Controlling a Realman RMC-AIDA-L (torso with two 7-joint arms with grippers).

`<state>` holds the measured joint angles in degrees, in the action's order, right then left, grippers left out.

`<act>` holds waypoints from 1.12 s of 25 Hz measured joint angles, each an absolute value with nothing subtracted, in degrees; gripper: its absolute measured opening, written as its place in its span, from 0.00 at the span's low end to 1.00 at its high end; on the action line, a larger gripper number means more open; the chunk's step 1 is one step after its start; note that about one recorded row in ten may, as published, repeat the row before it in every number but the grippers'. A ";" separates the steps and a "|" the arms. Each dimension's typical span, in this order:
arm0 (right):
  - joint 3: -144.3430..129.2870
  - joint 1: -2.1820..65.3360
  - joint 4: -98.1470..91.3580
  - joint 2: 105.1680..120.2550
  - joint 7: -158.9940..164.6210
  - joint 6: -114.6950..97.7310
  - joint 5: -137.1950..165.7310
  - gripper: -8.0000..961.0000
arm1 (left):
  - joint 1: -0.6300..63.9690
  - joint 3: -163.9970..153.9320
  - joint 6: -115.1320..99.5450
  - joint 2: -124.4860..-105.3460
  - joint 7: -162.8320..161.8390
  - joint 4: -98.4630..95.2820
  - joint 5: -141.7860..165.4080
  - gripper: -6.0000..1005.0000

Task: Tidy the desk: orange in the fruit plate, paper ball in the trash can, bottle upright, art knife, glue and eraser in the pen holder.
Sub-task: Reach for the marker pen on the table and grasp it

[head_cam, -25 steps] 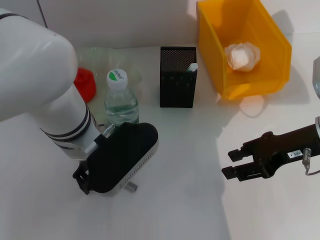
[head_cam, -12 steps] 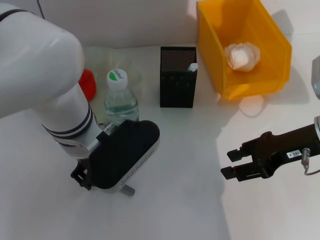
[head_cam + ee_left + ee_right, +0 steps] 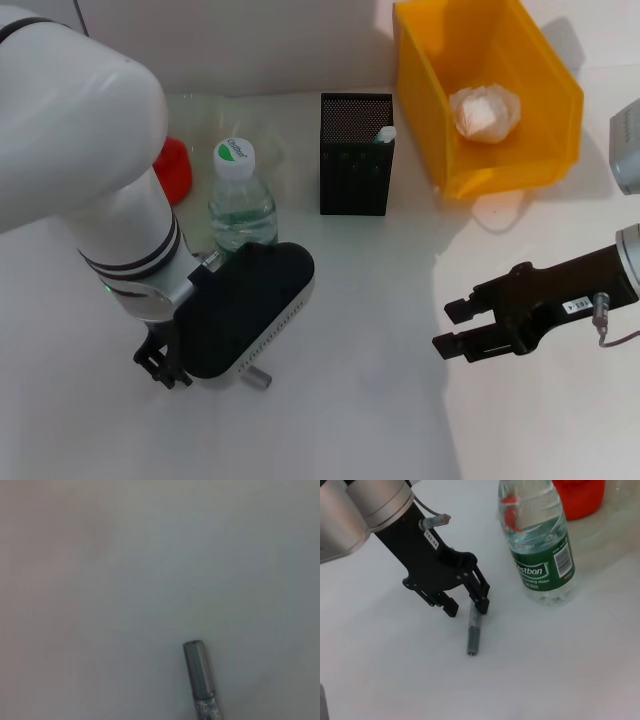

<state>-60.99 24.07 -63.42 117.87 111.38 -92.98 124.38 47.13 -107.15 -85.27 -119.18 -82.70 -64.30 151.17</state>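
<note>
Head view: left gripper (image 3: 165, 365) was low over the desk (image 3: 360, 400) in front of the upright bottle (image 3: 240, 200), the art knife (image 3: 259, 377) poking out beneath the wrist; right gripper (image 3: 455, 328) hung apart, fingers spread and empty. Left wrist view showed only the knife's grey end on the desk. Right wrist view: left fingers (image 3: 481, 601) straddled the knife, unclenched around it.
</note>
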 joint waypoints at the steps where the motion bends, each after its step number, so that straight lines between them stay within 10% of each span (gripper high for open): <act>1: -60.99 24.26 -63.22 117.82 111.35 -92.98 124.45 0.57 | 47.14 -107.10 -85.04 -119.18 -82.80 -64.26 151.17 0.51; 28: -61.00 25.08 -63.01 118.32 110.48 -93.52 125.93 0.57 | 46.87 -107.21 -82.62 -119.18 -82.89 -63.45 151.33 0.39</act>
<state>-61.00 25.08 -63.01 118.32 110.48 -93.52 125.93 46.87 -107.21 -82.62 -119.18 -82.89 -63.45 151.33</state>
